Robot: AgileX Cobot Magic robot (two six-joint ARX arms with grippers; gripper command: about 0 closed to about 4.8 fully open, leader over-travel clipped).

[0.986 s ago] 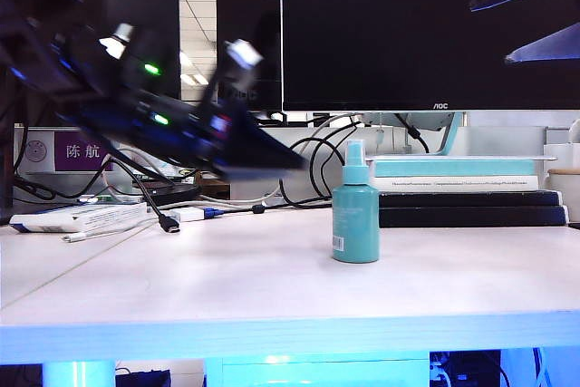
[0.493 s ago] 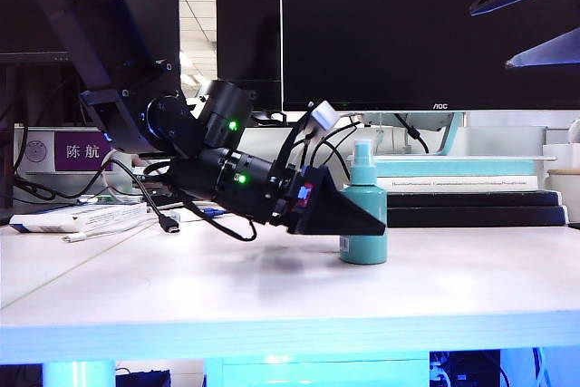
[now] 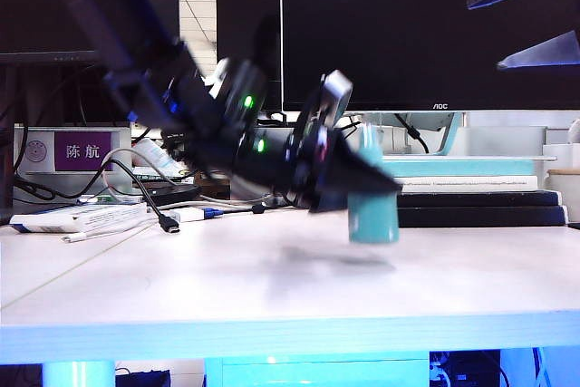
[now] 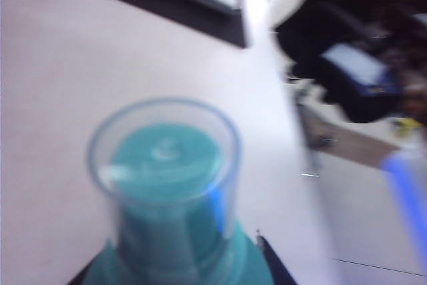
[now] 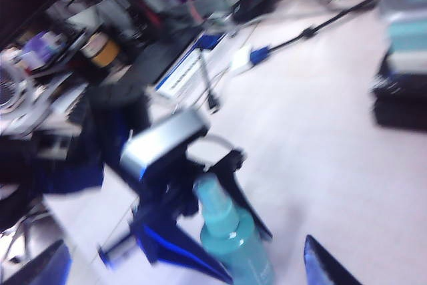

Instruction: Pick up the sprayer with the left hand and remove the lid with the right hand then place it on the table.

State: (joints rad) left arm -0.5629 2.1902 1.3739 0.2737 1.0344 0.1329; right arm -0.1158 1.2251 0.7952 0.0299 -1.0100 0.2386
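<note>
The teal sprayer (image 3: 373, 221) is blurred and hangs just above the table (image 3: 181, 287), with its shadow beneath it. My left gripper (image 3: 381, 192) is shut on its body, one black wedge finger on each side. From the left wrist camera, the clear lid (image 4: 163, 158) sits over the nozzle close to the lens, and the sprayer's shoulders (image 4: 200, 268) fill the gap between the fingers. The right wrist camera looks down on the sprayer (image 5: 237, 245), the lid (image 5: 212, 195) and the left gripper (image 5: 243, 255). My right gripper (image 3: 530, 15) hangs open high above, its fingers spread wide (image 5: 187, 241).
A stack of dark and teal books (image 3: 471, 197) lies just behind the sprayer. A large black monitor (image 3: 426, 33) stands at the back. Cables (image 3: 163, 215) and a white box (image 3: 82, 217) lie at the back left.
My left arm swept in from the left and closed its fingers round the sprayer. The sprayer shifted right and rose slightly off the table. The right gripper stayed high.
</note>
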